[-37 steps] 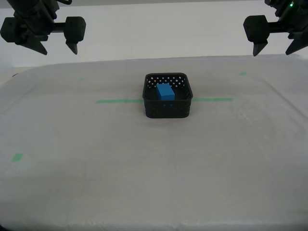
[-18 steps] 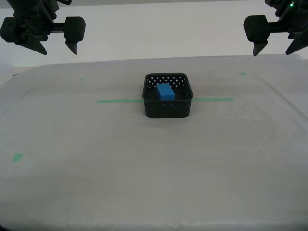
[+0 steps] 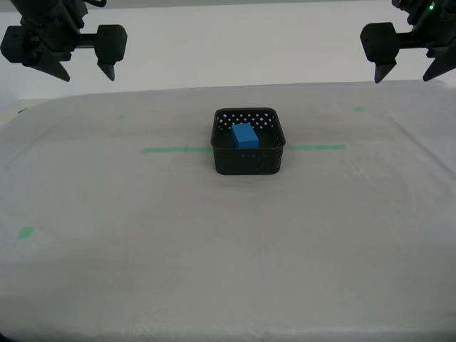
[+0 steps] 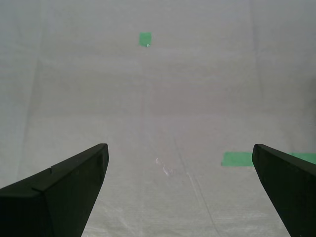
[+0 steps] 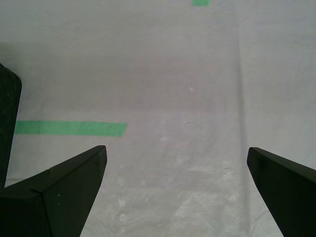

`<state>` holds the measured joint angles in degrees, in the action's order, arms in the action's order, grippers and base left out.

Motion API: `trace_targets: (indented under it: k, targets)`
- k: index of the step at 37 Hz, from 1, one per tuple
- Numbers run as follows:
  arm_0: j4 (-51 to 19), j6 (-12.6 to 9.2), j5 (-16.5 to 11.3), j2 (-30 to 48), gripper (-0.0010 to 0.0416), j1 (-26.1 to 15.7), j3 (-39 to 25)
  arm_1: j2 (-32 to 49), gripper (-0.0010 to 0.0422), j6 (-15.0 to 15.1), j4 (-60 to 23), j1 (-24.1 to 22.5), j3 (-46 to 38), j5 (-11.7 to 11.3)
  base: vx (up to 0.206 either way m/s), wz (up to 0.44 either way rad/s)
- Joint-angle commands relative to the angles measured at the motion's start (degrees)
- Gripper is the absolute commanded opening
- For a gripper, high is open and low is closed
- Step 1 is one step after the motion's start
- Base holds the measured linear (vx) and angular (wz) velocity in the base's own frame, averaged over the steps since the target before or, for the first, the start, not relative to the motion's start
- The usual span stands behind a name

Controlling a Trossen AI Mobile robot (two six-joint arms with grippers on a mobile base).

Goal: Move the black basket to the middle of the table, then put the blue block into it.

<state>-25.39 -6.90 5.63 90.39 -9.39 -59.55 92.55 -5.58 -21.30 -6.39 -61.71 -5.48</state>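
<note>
- My second end effector (image 3: 86,71): hangs above the far edge of the tabletop (image 3: 214,249), at about 10 o'clock from the basket in the exterior view. Fingers spread wide, nothing between them. Its wrist view shows only white sheet and green tape.
- Green tape line (image 3: 171,149): runs 9 o'clock to 3 o'clock across the tabletop and passes behind the basket.
- Black basket (image 3: 249,142): upright at mid-tabletop, on the tape line. Judged light, thin perforated plastic, stiff enough at the rim. It would likely slide on the wrinkled sheet. Best hold: pinch one side wall at the rim, one finger inside and one outside.
- Blue block (image 3: 244,135): lies inside the basket, toward its 12 o'clock wall. Judged light, rigid, smooth-faced, not fragile. Grip across two opposite flat faces, coming from above, since the walls bar any side approach.
- My first end effector (image 3: 406,75): at about 2 o'clock from the basket, raised, fingers spread, empty.
- Judgement: both task steps look complete.
</note>
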Motion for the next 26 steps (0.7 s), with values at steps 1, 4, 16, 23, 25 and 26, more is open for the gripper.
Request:
trace_targets:
  k: [1, 4, 16, 23, 25, 26]
  targets:
    - [0.1, 0.0, 0.1, 0.0, 0.0399, 0.0, 0.0, 0.0, 0.04, 0.0, 0.0, 0.0, -0.1, 0.1, 0.0, 0.0]
    - [0.1, 0.0, 0.1, 0.0, 0.0398, 0.0, 0.0, 0.0, 0.04, 0.0, 0.0, 0.0, -0.1, 0.1, 0.0, 0.0]
    - [0.1, 0.0, 0.1, 0.0, 0.0398, 0.0, 0.0, 0.0, 0.04, 0.0, 0.0, 0.0, -0.1, 0.1, 0.0, 0.0]
    - [0.1, 0.0, 0.1, 0.0, 0.0399, 0.0, 0.0, 0.0, 0.04, 0.0, 0.0, 0.0, -0.1, 0.1, 0.0, 0.0]
    - [0.1, 0.0, 0.1, 0.0, 0.0398, 0.0, 0.0, 0.0, 0.04, 0.0, 0.0, 0.0, -0.1, 0.1, 0.0, 0.0]
    - [0.1, 0.0, 0.1, 0.0, 0.0398, 0.0, 0.0, 0.0, 0.04, 0.0, 0.0, 0.0, -0.1, 0.1, 0.0, 0.0]
